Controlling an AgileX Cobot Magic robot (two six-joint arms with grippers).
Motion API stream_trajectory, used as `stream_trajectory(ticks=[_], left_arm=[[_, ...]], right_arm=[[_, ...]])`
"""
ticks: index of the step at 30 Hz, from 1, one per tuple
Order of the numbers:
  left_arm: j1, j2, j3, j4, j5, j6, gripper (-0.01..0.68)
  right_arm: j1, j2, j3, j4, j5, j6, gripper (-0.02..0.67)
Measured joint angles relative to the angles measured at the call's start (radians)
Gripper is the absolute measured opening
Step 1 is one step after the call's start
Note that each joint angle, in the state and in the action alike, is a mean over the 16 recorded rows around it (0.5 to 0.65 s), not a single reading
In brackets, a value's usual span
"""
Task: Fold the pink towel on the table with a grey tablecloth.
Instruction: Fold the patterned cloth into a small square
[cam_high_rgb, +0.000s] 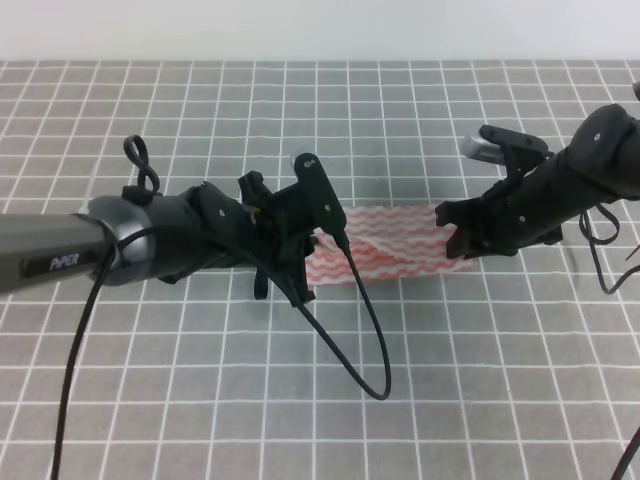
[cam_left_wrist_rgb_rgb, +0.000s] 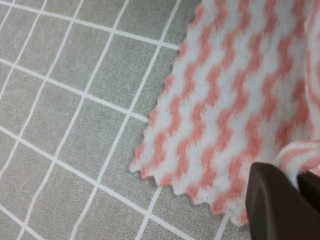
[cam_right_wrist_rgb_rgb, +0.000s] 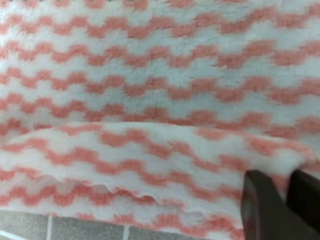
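Observation:
The pink towel (cam_high_rgb: 395, 248), striped pink and white, lies on the table with a grey tablecloth (cam_high_rgb: 200, 380) at mid-table, with one layer lifted and doubled over itself. My left gripper (cam_high_rgb: 322, 240) holds its left end. In the left wrist view a raised fold of the towel (cam_left_wrist_rgb_rgb: 225, 100) runs in between the dark fingers (cam_left_wrist_rgb_rgb: 270, 200), which are shut on it. My right gripper (cam_high_rgb: 452, 240) holds the right end. The right wrist view shows the upper layer of the towel (cam_right_wrist_rgb_rgb: 150, 150) pinched between the fingers (cam_right_wrist_rgb_rgb: 265, 210).
A black cable (cam_high_rgb: 350, 340) loops from the left arm down over the cloth in front of the towel. The gridded cloth (cam_left_wrist_rgb_rgb: 75, 100) stretches out on all sides. A pale wall edge runs along the far side.

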Motion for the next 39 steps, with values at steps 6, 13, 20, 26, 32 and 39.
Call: stream_trajectory(ticks=[6, 13, 20, 26, 32, 39], left_arm=[[0.0, -0.002, 0.0, 0.0, 0.0, 0.0, -0.003], [0.0, -0.004, 0.0, 0.0, 0.001, -0.001, -0.003], [0.0, -0.004, 0.0, 0.0, 0.001, -0.001, -0.002], [0.0, -0.002, 0.0, 0.0, 0.001, -0.001, -0.002], [0.0, -0.005, 0.0, 0.0, 0.001, -0.001, -0.002], [0.0, -0.005, 0.001, 0.0, 0.001, -0.001, -0.002]], right_arm=[[0.0, -0.001, -0.015, -0.014, 0.013, 0.0, 0.032], [0.0, -0.001, -0.044, -0.039, 0.044, 0.0, 0.014], [0.0, -0.001, -0.064, -0.062, 0.076, 0.0, 0.013], [0.0, 0.0, -0.066, -0.076, 0.091, 0.0, 0.013], [0.0, 0.0, -0.066, -0.078, 0.095, 0.0, 0.021], [0.0, 0.0, -0.066, -0.079, 0.098, 0.0, 0.061]])
